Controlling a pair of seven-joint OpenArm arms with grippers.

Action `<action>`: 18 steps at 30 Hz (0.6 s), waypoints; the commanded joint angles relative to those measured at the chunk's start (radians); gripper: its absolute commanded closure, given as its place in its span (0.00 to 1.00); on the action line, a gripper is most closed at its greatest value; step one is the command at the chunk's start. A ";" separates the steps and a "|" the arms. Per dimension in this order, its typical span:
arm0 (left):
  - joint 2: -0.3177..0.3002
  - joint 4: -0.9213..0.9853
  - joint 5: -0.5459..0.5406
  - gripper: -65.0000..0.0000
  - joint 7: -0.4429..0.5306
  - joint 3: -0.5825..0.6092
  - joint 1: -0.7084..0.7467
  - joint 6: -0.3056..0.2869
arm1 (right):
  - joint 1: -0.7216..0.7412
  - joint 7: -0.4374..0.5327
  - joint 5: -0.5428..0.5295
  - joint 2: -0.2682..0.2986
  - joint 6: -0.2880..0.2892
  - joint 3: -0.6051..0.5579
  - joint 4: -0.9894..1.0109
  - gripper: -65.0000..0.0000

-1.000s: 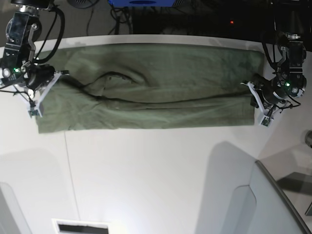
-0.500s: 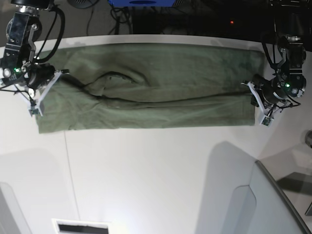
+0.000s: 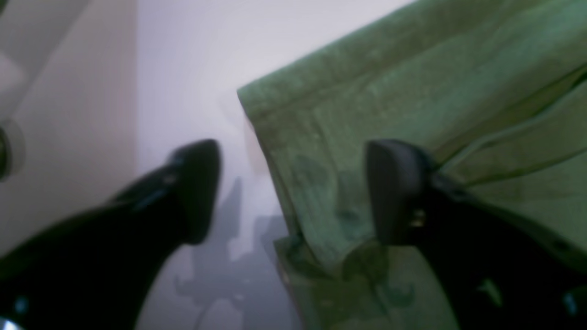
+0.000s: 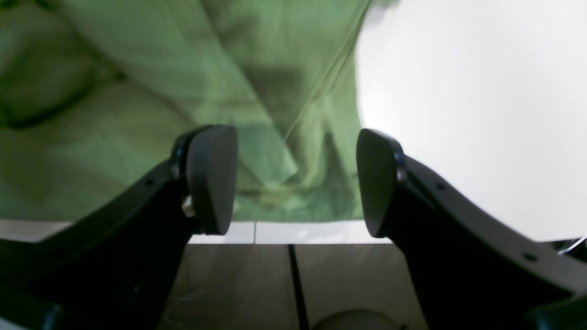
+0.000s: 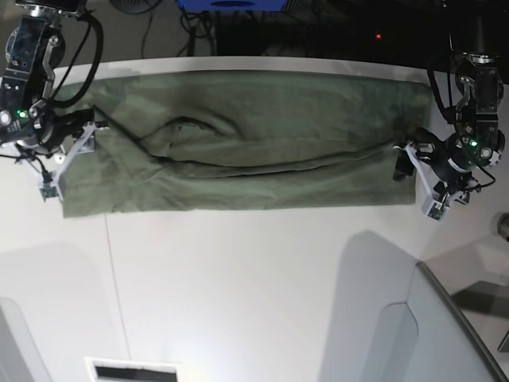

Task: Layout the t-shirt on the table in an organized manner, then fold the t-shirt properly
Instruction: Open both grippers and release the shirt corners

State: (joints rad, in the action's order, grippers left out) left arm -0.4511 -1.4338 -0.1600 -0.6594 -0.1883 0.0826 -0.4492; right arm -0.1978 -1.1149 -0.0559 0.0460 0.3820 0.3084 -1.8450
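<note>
Cloth: the olive-green short-sleeved cotton t-shirt [image 5: 246, 143] lies folded into a long band across the far half of the white smooth bench [image 5: 254, 286], its long edges running side to side in the base view.
Fold line: a dark crease runs along the band's middle, with a small raised pucker left of centre.
Left pincer [image 3: 293, 192]: jaws spread wide, gripping nothing; 1 finger [image 3: 394, 192] sits over the cloth's end, the other over bare bench.
Right pincer [image 4: 296, 181]: jaws well apart, gripping nothing; the cloth's corner lies between and below them, near the bench edge.
Base view: left pincer [image 5: 421, 179] at the band's right end, right pincer [image 5: 67, 151] at its left end.
</note>
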 commanded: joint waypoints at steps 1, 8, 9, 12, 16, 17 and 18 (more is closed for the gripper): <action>-0.019 -0.026 -0.005 0.20 0.013 -0.046 -0.011 0.008 | 0.010 0.015 -0.002 0.007 -0.002 0.022 -0.028 0.40; 0.008 -0.063 -0.332 0.37 -0.066 -0.259 -0.025 0.005 | 0.039 0.045 -0.006 0.005 0.005 0.038 -0.028 0.40; 0.007 -0.060 -0.390 0.42 -0.069 -0.279 -0.025 -0.004 | 0.036 0.060 -0.006 0.004 0.005 0.036 -0.026 0.40; -0.005 0.011 -0.505 0.81 -0.066 -0.339 -0.024 -0.073 | 0.027 0.089 -0.006 -0.015 0.005 0.042 -0.022 0.40; -0.002 0.183 -0.508 1.00 -0.064 -0.391 -0.059 -0.164 | 0.014 0.115 -0.006 -0.022 0.005 0.035 -0.022 0.40; -0.002 0.216 -0.510 1.00 -0.064 -0.394 -0.065 -0.199 | 0.014 0.115 -0.006 -0.022 0.005 0.035 -0.022 0.40; -0.002 0.245 -0.513 1.00 -0.064 -0.394 -0.066 -0.245 | 0.014 0.114 -0.006 -0.022 0.005 0.035 -0.022 0.40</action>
State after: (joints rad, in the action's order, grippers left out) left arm -0.4328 -1.1675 -0.6434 -0.7460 -0.5758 0.0296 -0.6853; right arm -0.1940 -1.0203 -0.0597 0.0162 0.3862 0.3420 -1.8511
